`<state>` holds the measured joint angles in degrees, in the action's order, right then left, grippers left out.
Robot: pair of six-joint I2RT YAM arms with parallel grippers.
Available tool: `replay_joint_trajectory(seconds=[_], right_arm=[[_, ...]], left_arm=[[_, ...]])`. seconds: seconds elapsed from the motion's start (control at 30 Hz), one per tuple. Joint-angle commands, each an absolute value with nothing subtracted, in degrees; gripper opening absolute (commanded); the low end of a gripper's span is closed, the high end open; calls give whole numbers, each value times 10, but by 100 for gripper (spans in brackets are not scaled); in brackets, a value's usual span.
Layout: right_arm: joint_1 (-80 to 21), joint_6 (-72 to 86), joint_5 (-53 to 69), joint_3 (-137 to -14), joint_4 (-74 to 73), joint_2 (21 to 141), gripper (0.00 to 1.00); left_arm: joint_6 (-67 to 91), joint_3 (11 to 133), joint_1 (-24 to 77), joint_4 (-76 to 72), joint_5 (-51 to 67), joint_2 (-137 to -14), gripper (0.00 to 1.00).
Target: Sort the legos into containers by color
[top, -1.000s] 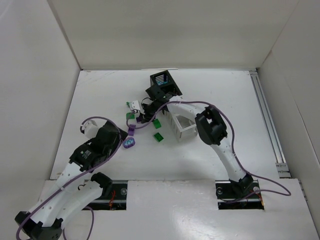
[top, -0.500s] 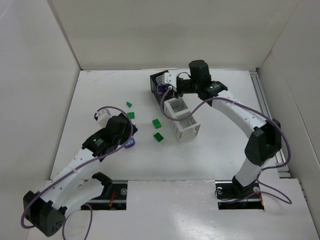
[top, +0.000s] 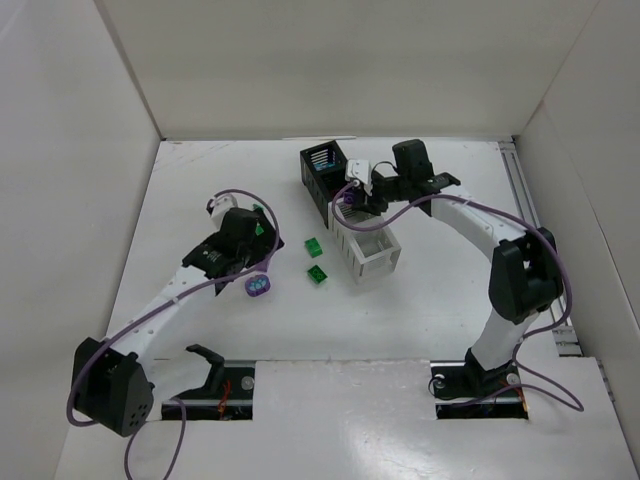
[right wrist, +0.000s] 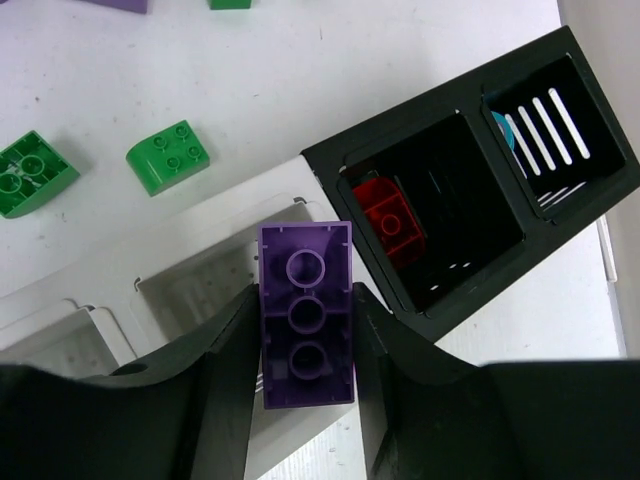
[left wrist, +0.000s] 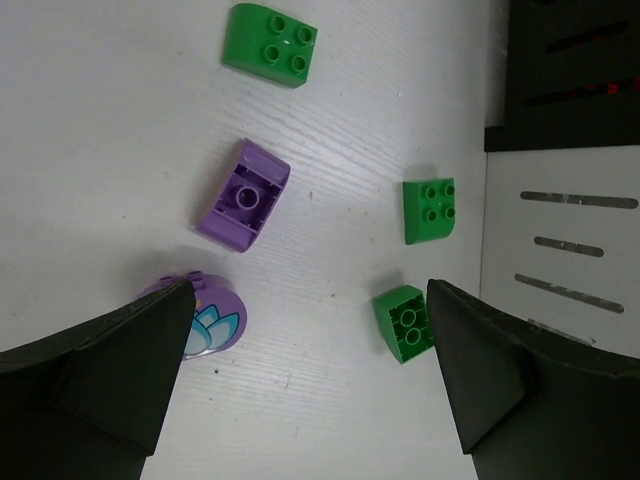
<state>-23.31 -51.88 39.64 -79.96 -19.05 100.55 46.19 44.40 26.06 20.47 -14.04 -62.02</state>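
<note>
Right gripper (right wrist: 306, 335) is clamped on a long purple brick (right wrist: 305, 290), over the white bin (right wrist: 190, 290) that adjoins the black pair, near the rim on the black side. Can't judge the height above that rim. The containers (top: 372, 262) run diagonally mid-table, black end far, white end near. A red brick (right wrist: 392, 222) lies in the nearer black bin (right wrist: 440, 270) and a cyan piece (right wrist: 497, 125) in the far black bin (right wrist: 585, 190); the right wrist view shows both. Left gripper (left wrist: 310, 370) has its fingers wide apart with nothing between them, above loose legos left of the bins. These are an upturned purple brick (left wrist: 243, 195), a round purple piece (left wrist: 212, 322) half under the left finger (left wrist: 110, 375), a far green brick (left wrist: 270, 45), a middle green brick (left wrist: 430, 210) just beside the white bin wall, and an upturned green brick (left wrist: 405, 322) near the right finger. The top view shows just part of the upturned purple one. The white table (top: 200, 180) is boxed by white walls (top: 330, 70) on three sides. Most open room is right of the bins and along the far wall.
</note>
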Motion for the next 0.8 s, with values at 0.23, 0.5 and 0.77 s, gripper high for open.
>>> replay_joint_trajectory(seconds=[0.23,0.5,0.77], right_arm=[[-235,-520,403,-798,-190,951,75],[-235,-508,377,-769,-195,869,82],[-218,-490,349,-725,-190,803,83]], left_arm=[[374,455,259,144,-131,-701,100],[351,481,259,139,-149,-786,96],[331,513,259,126,-170,-877,67]])
